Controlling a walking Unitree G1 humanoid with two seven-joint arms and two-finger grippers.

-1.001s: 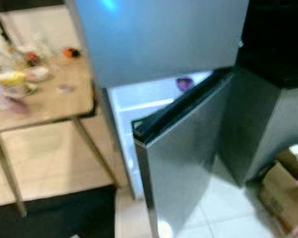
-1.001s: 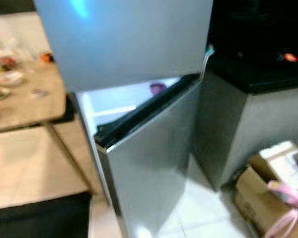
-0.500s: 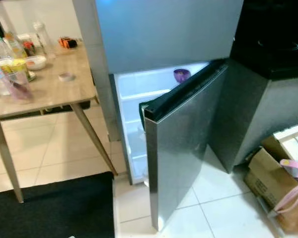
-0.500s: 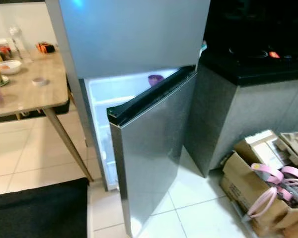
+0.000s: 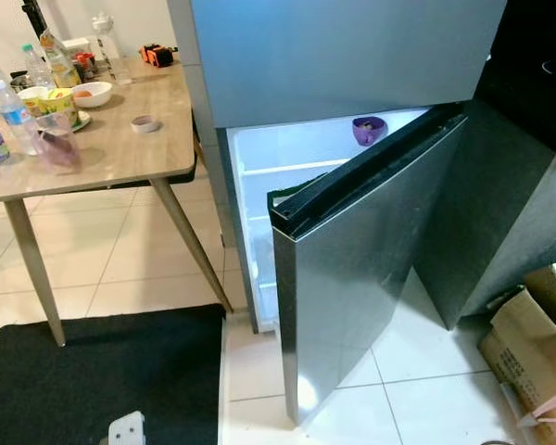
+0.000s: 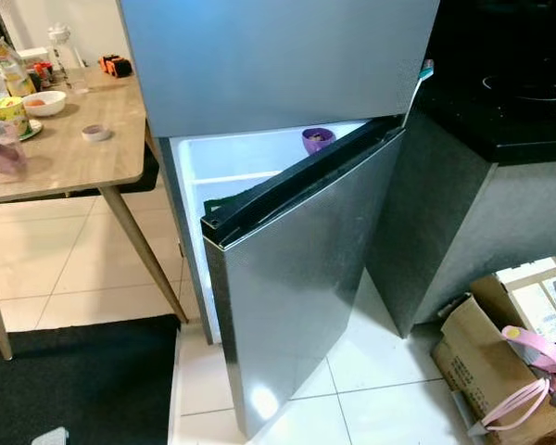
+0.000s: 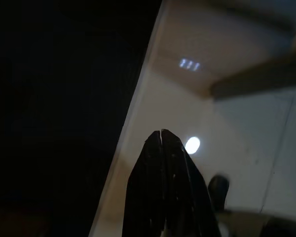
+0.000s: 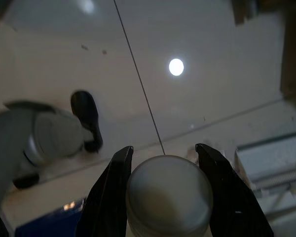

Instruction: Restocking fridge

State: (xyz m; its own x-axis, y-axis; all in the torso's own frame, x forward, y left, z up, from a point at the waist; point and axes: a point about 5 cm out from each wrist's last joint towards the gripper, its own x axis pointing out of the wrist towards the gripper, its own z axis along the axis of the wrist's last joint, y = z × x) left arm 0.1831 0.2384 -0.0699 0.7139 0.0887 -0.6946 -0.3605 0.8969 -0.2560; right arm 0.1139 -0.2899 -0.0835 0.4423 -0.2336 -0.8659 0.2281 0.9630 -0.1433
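The silver fridge [image 5: 352,56] stands ahead with its upper door closed and its lower door [image 5: 371,278] swung open toward me. The lit inside shows white shelves and a purple bowl [image 5: 369,130] on the top one. In the right wrist view my right gripper [image 8: 164,150] is shut on a round white-capped container [image 8: 168,192], hanging over the tiled floor. In the left wrist view my left gripper [image 7: 161,133] is shut and holds nothing, near the edge of a dark mat.
A wooden table [image 5: 102,153] to the left of the fridge carries several bottles [image 5: 14,111], bowls and cups. A black mat [image 5: 102,371] lies on the floor in front. A dark counter [image 6: 510,102] and cardboard boxes [image 6: 500,343] stand to the right.
The head view has shifted and gone from blurred to sharp, so the camera moved. The fridge door stands open as before; nothing in the scene moved.
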